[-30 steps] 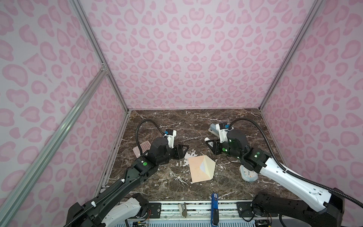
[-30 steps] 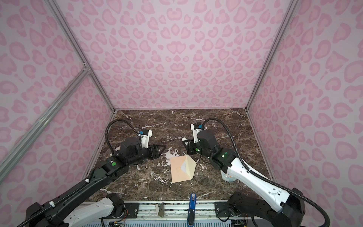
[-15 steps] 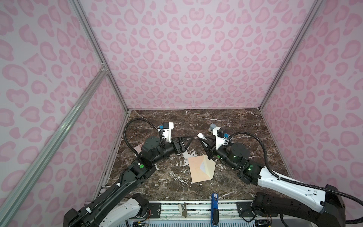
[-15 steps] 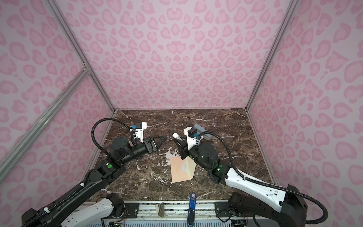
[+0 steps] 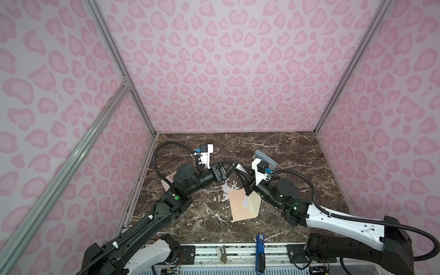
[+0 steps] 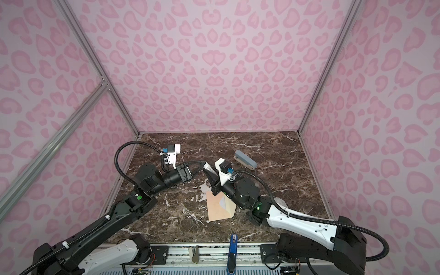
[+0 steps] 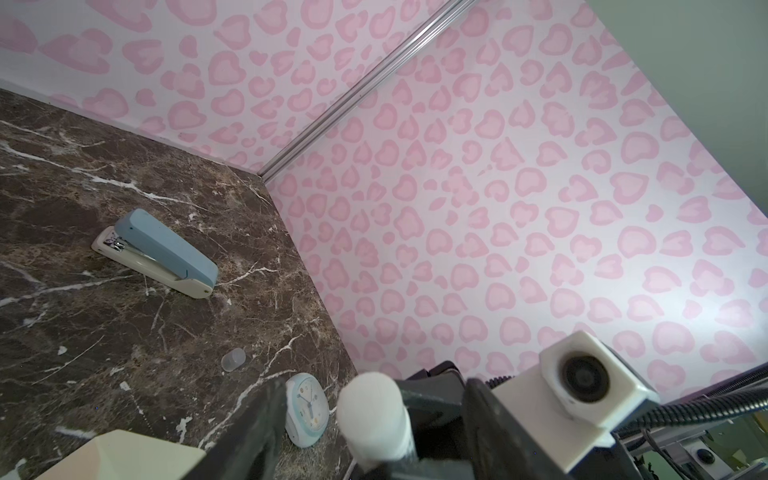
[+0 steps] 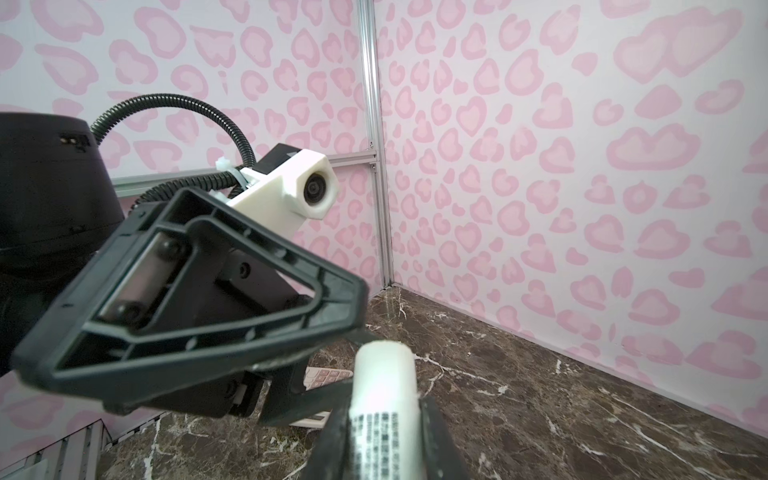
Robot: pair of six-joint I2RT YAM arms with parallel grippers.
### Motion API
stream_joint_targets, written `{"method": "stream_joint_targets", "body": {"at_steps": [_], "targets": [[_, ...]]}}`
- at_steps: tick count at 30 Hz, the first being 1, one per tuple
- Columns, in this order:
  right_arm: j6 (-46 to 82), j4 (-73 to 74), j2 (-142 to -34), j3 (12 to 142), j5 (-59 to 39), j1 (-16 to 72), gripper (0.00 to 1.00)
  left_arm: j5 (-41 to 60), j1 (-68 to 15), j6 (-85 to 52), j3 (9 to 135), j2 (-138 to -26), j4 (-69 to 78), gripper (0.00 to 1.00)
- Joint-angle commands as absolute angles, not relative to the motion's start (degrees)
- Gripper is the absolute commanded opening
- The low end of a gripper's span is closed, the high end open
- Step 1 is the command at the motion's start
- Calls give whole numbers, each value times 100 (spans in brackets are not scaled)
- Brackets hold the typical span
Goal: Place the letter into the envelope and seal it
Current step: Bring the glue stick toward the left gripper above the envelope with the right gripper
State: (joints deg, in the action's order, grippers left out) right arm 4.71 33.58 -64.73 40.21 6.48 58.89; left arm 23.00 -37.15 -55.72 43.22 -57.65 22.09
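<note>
above the middle of the counter (image 5: 273, 147), the two grippers meet tip to tip, both lifted clear of the marble. the right gripper (image 5: 241, 174) is clenched around a white glue stick (image 5: 241, 169). in the right wrist view its fingers (image 8: 332, 440) press on either side of the printed label, and the stick's plain end pokes out toward the left arm. the left gripper (image 5: 234, 167) stands with its jaws apart, right at that end of the stick. in the left wrist view one finger sits clear to the side of the stick, with a gap between them. whether the other finger touches the stick i cannot tell.

the envelope (image 5: 238, 204) lies flat toward the front edge, about midway along it, nearer the front than both grippers and partly under the right arm. its peach face is up and the cream flap is folded open toward the right side. a small white patch at its mouth looks like the letter (image 5: 245, 202) tucked inside; most of it is hidden.

a grey-blue stapler (image 6: 245, 159) lies toward the back right of the counter, well apart from the envelope. a round pale clock (image 7: 307, 409) sits toward the right side, and a small clear cap (image 7: 232, 359) stands between it and the stapler. a pink calculator (image 5: 167, 182) lies by the left edge, partly under the left arm.
</note>
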Motion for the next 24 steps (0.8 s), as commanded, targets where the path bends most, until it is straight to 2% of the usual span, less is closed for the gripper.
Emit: {"method": "stream_joint_targets", "body": {"at_steps": [1, 8, 21, 24], "targets": [[239, 3775, -6545, 4059, 820, 5963, 2, 2416, -3718, -5705, 4294, -5807, 2623, 66], [64, 3856, -6697, 4101, 970, 6053, 2, 2514, -3727, -5757, 4270, -5875, 2606, 53], [-404, 3924, -6995, 4188, 1372, 6218, 7, 2703, -3753, -5777, 4300, -5994, 2609, 37], [-550, 3894, -7039, 4208, 1524, 6273, 8, 2714, -3753, -5759, 4306, -5994, 2563, 28]]}}
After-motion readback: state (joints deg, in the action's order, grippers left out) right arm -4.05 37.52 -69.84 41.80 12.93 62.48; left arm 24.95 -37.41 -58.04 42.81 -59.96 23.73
